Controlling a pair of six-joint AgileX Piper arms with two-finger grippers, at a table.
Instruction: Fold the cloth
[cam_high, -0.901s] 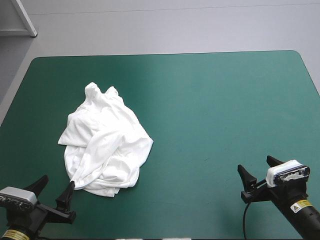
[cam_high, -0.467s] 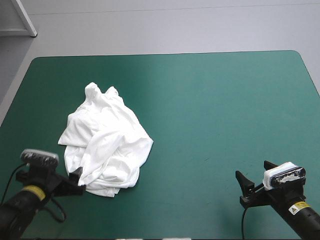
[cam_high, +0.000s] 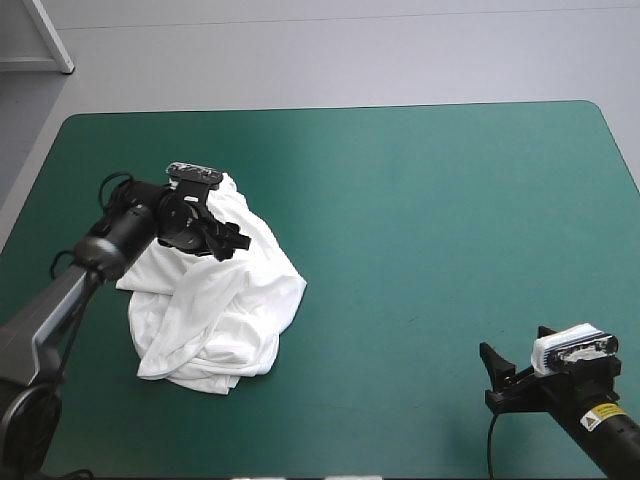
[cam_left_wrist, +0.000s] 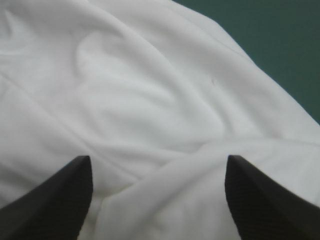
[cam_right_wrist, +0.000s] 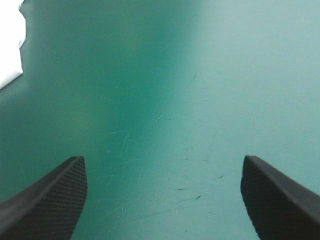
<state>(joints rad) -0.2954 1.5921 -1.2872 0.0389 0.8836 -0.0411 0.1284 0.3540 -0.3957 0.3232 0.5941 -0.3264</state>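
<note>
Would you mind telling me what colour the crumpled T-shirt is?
Plain white, without any print; the T-shirt shows best in the high view.

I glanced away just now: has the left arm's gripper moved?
Yes. The left gripper went from the near edge of the table forward, and is now over the far part of the T-shirt.

**White heap on a teal-green surface**

The surface (cam_high: 430, 210) has a teal-green cover with rounded far corners. One thing lies on it: the T-shirt (cam_high: 215, 310), a crumpled white heap. It sits directly under the left gripper (cam_high: 228, 242) and spreads past it toward the near edge. Ahead of the right gripper (cam_high: 515, 350), faintly scratched cover shows, with the heap well apart, off to that gripper's left.
</note>
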